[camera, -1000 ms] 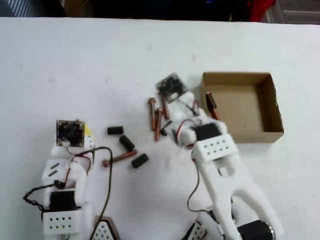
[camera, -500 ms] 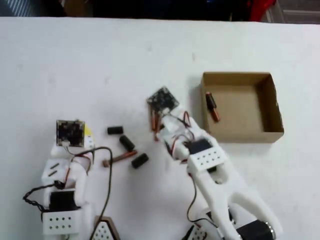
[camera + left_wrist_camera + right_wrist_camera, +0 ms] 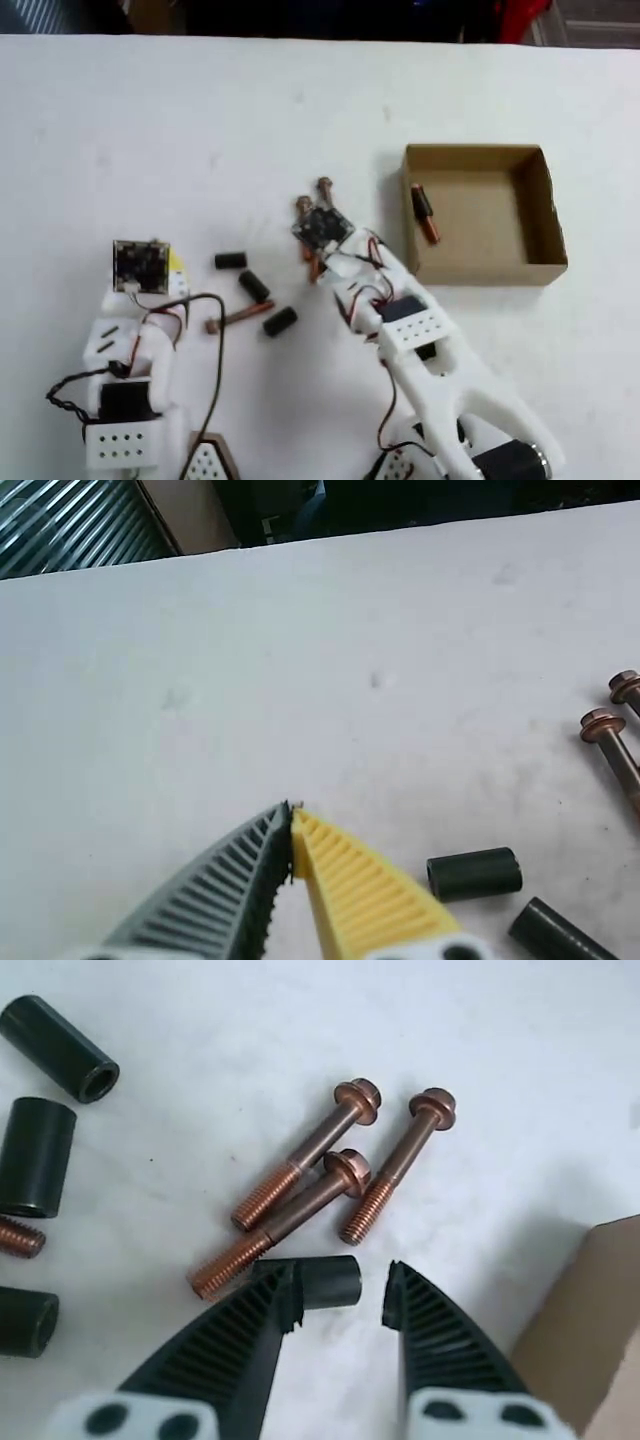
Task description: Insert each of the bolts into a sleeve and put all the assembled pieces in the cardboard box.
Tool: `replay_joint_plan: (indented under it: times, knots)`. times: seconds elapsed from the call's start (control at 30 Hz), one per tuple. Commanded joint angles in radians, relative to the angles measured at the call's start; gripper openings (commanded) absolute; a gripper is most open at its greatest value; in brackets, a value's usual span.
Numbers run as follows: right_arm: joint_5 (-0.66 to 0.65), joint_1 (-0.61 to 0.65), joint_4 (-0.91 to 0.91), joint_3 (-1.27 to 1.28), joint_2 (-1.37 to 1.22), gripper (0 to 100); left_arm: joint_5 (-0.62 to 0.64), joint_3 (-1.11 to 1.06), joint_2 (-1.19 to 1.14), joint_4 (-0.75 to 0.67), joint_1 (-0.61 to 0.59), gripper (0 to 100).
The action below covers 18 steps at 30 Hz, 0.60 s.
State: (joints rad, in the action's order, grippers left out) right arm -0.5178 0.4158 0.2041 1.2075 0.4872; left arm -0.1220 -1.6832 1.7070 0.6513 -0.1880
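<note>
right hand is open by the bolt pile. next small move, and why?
Probably close the right hand on the black sleeve. Its jaws stand open with that sleeve lying in the gap, nearer one finger. The three bolts lie bare just beyond the tips, so taking a sleeve looks like the way to start a pairing.

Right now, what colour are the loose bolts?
The bolts are copper-brown, clearest in the right wrist view.

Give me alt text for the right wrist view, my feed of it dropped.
The right gripper is open over the table, a short black sleeve in the gap close to one finger. Just beyond lie three copper bolts bunched together; three more black sleeves sit off to one side, and a cardboard box corner shows at the edge.
</note>
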Motion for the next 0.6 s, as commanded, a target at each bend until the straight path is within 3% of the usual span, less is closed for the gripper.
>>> replay_joint_plan:
  times: [0.0,0.13,0.23,0.57]
  knots:
    - [-0.018,-0.027,-0.022,-0.008,0.021,12.6,-0.008,0.008,0.010,-0.037,-0.007,2]
    - [-0.109,-0.024,-0.015,-0.008,0.021,12.6,-0.008,0.008,0.010,-0.037,-0.007,2]
    - [-0.078,-0.027,-0.016,-0.008,0.021,12.6,-0.008,0.008,0.010,-0.037,-0.007,2]
    - [0.301,-0.019,-0.013,0.040,0.021,12.5,-0.008,0.006,0.010,-0.038,-0.007,2]
